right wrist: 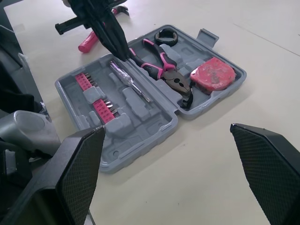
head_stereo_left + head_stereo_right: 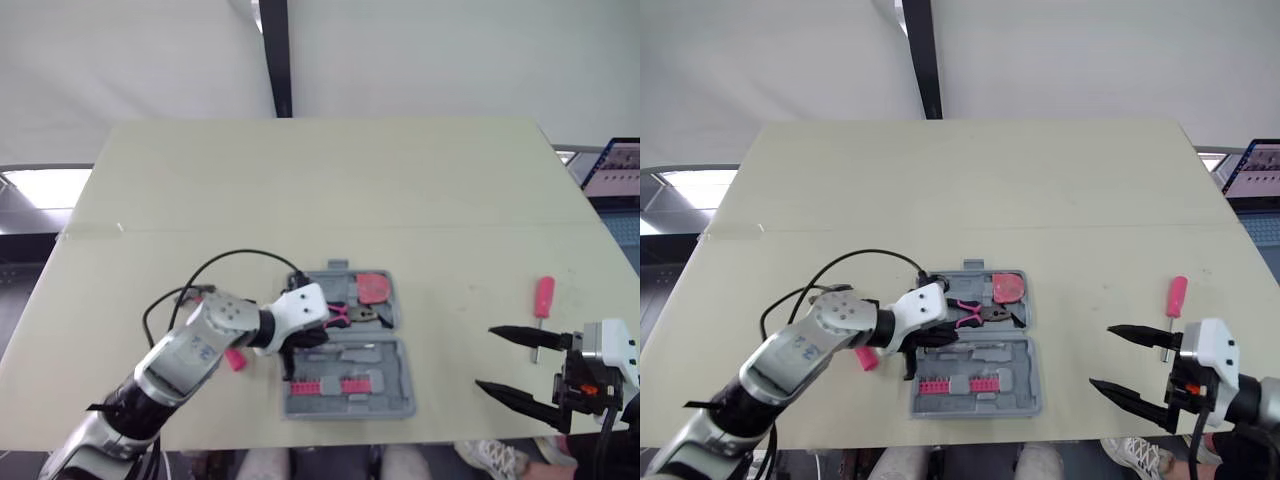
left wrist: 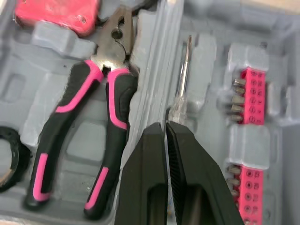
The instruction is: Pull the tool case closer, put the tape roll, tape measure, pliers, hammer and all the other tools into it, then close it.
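Tool case (image 2: pixel 398 404) sits open near the table's front edge, about midway along, with pliers (image 3: pixel 110 89), tape measure (image 3: pixel 56 14) and a clear-handled tester (image 3: pixel 180 105) in their slots. Left gripper (image 3: pixel 165 125) is pinched closed, tips right at the tester's handle (can't see anything actually between the fingers). Right gripper (image 2: pixel 484 357) hangs spread wide and empty by the front right corner, near the pink screwdriver (image 2: pixel 543 298) lying loose toward the right edge. I'd guess that one's light and rigid, with a smooth round handle that'll roll, so pinch across the fat handle, not the thin shaft.
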You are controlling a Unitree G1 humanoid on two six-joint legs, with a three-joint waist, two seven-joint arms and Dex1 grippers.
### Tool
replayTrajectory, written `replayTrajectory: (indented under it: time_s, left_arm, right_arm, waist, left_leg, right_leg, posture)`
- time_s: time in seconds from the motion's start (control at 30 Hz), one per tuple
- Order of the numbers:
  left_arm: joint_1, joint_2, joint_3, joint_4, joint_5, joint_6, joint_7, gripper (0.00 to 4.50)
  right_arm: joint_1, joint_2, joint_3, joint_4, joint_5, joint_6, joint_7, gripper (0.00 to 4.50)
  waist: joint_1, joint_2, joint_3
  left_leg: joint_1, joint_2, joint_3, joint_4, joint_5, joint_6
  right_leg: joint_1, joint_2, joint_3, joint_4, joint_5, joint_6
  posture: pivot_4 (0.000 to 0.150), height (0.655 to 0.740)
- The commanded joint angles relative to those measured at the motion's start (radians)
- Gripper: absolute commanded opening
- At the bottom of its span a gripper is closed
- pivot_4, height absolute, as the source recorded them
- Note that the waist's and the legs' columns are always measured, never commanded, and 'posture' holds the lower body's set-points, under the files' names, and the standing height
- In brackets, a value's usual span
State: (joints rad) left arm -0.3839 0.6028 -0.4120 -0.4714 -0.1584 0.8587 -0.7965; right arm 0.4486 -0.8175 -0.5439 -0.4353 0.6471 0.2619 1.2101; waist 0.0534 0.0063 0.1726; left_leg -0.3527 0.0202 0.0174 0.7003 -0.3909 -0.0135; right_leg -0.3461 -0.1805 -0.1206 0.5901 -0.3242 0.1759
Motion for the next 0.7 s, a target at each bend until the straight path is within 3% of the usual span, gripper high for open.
replayTrajectory:
  time_s: [0.03,0.23,0.7]
  left_arm:
    - [0.065,0.002,0.064,0.013,-0.018,-0.199,-0.018,0.18]
    - [0.123,-0.051,0.022,0.110,0.039,-0.392,0.013,0.18]
    - [0.117,-0.103,-0.030,0.244,0.150,-0.501,0.020,0.18]
  right_arm:
    - [0.008,0.003,-0.030,-0.018,0.016,-0.012,0.010,4.50]
    - [0.017,0.004,-0.039,-0.005,0.015,-0.014,0.016,4.50]
    - [0.047,0.002,-0.073,-0.022,0.024,-0.007,0.011,4.50]
  waist:
    - [0.003,0.000,0.000]
    - [0.001,0.001,0.000]
    - [0.000,0.001,-0.001]
  left_leg:
    - [0.000,0.000,0.000,0.000,0.000,0.000]
    - [0.001,0.000,0.000,0.000,0.000,0.000]
    - [0.001,-0.001,0.000,0.000,0.000,0.000]
  right_leg:
    - [0.001,0.000,0.000,0.000,0.000,0.000]
    - [0.001,0.000,0.000,0.000,0.000,0.000]
    - [0.001,0.000,0.000,0.000,0.000,0.000]
  posture:
    - [0.150,0.7400]
    - [0.150,0.7400]
    - [0.150,0.7400]
